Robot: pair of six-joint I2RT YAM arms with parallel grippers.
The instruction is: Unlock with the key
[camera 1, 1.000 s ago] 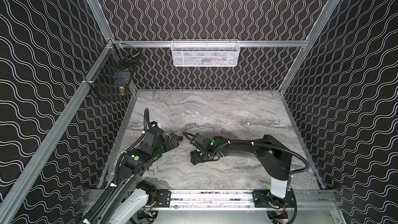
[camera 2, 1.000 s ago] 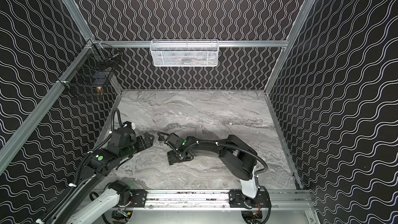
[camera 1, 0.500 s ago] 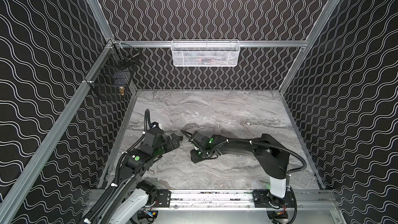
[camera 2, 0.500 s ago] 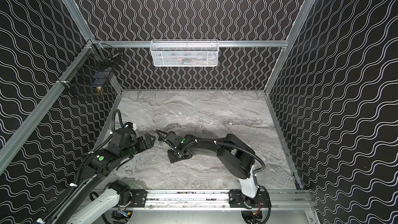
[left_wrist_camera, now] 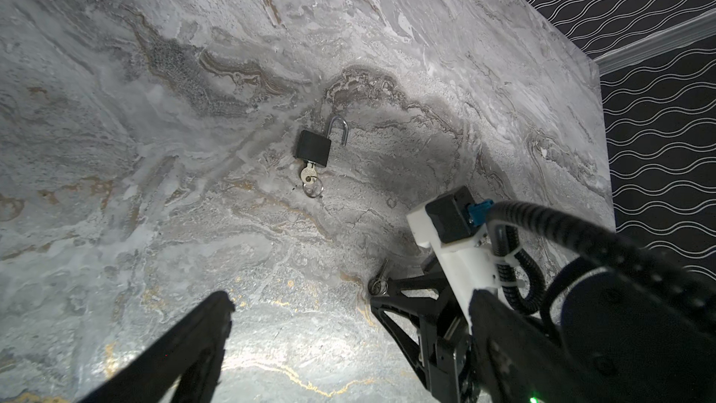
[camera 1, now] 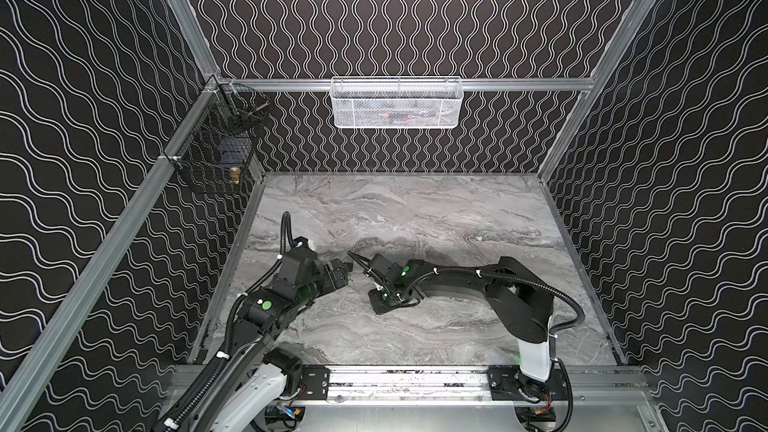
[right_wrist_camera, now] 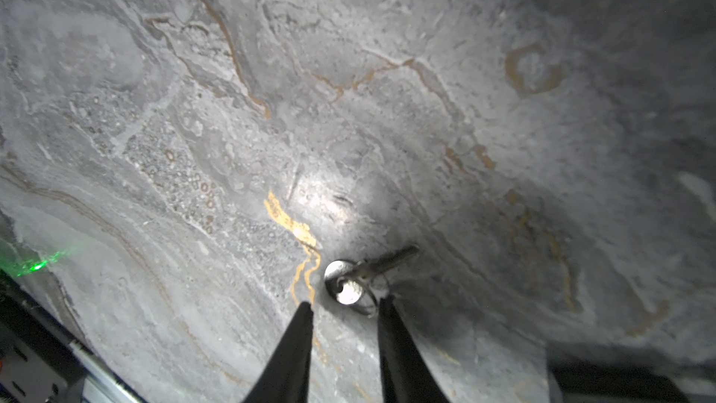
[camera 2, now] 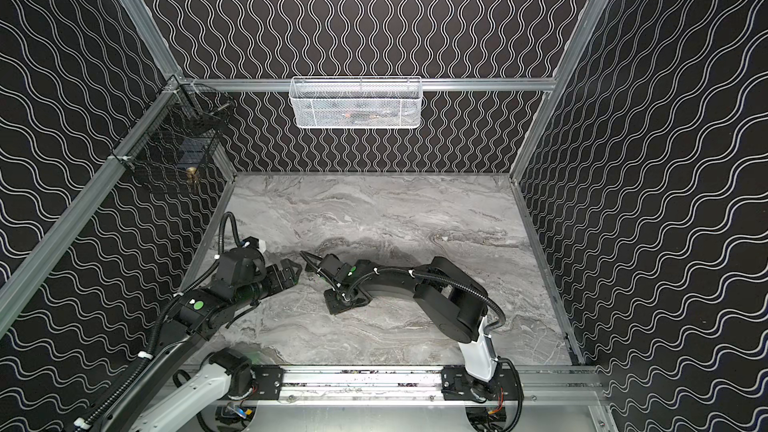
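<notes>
A small silver key [right_wrist_camera: 372,268] on a ring lies flat on the marble table. My right gripper [right_wrist_camera: 346,306] stands low over it with its jaws partly closed, the key's head and ring between the fingertips [right_wrist_camera: 387,306] and a gap still showing. That key [left_wrist_camera: 379,281] also shows in the left wrist view at the right gripper's tip. Farther off lies a black padlock [left_wrist_camera: 313,147] with its shackle [left_wrist_camera: 339,129] swung out and another key [left_wrist_camera: 308,177] in its keyhole. My left gripper [camera 1: 345,274] hovers open beside the right one, holding nothing; both fingers show.
A white mesh basket [camera 1: 397,103] hangs on the back wall. A black wire basket [camera 1: 216,151] is fixed in the left corner. Patterned walls close in the marble table [camera 1: 415,209] on three sides, with a metal rail [camera 1: 415,380] along the front.
My right gripper's jaws have narrowed around the loose key, and its arm has shifted slightly leftward. The left arm has shifted slightly rightward.
</notes>
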